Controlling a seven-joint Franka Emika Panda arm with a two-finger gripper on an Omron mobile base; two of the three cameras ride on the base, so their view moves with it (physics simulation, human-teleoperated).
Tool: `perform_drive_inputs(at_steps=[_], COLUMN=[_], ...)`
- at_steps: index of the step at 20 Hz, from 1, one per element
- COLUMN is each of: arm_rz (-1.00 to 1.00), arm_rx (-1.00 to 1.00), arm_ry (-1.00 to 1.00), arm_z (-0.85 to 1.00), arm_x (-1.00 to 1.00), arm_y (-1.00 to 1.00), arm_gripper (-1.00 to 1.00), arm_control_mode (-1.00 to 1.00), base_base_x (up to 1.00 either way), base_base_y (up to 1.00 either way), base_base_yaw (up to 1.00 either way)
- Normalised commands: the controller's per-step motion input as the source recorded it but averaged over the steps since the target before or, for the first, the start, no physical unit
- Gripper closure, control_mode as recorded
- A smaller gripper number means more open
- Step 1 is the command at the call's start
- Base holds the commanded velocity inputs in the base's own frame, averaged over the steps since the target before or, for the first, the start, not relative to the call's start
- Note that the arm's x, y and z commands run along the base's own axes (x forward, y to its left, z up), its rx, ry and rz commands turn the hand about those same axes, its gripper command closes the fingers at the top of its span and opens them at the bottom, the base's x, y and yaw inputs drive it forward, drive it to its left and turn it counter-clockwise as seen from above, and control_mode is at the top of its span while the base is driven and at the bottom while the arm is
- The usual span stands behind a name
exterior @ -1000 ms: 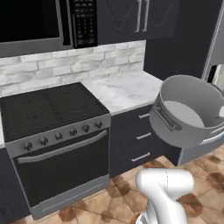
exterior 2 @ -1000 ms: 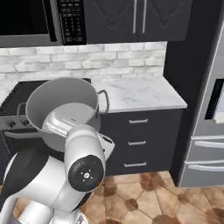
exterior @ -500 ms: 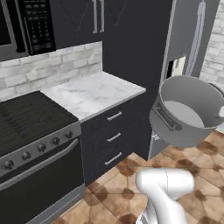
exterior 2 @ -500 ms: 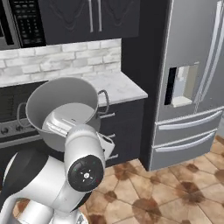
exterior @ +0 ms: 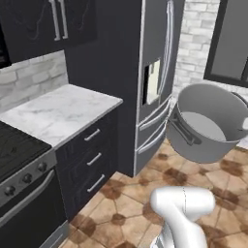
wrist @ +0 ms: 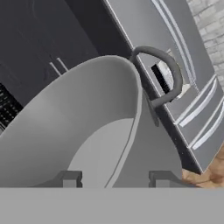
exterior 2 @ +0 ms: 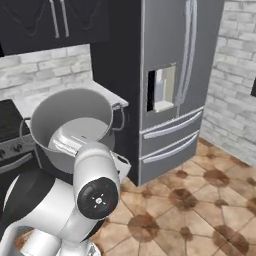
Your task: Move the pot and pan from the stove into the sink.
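The silver pot (exterior: 208,126) hangs tilted in the air over the tiled floor, in front of the fridge. From the right base view the pot (exterior 2: 70,125) sits just above the arm's white elbow, mouth facing the camera. In the hand view my gripper (wrist: 114,179) is shut on the pot's (wrist: 87,118) rim, one fingertip inside the wall and one outside, with a loop handle (wrist: 168,74) above. The stove (exterior: 14,145) shows at the lower left, its knobs facing the room, and the stove (exterior 2: 7,117) shows at the left edge of the right base view. The pan and the sink are out of view.
A tall steel fridge (exterior: 155,72) with a dispenser stands ahead, fridge (exterior 2: 170,75) beside a grey brick wall (exterior 2: 235,75). A marble counter (exterior: 58,111) over dark drawers (exterior: 92,155) lies between stove and fridge. Open tiled floor (exterior 2: 200,200) spreads to the right.
The whole picture has swung to the right with the base: the stove has slid toward the left edge and the fridge has come to the middle. The pot stays held the same way.
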Motion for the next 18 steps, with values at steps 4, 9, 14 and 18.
perform_drive_inputs(at_steps=[4,9,14,18], arm_rz=[0.0,0.0,0.0,0.0], arm_rx=[0.0,0.0,0.0,0.0], arm_ry=[0.0,0.0,0.0,0.0], arm_z=[0.0,0.0,0.0,0.0], arm_x=[0.0,0.0,0.0,0.0], arm_y=[0.0,0.0,0.0,0.0], arm_gripper=[1.0,1.0,1.0,1.0], arm_control_mode=[1.0,1.0,1.0,1.0], base_base_x=[0.03,0.05,0.05,0.05], base_base_y=[0.0,0.0,0.01,0.01], base_base_yaw=[-0.44,-0.43,-0.43,-0.43])
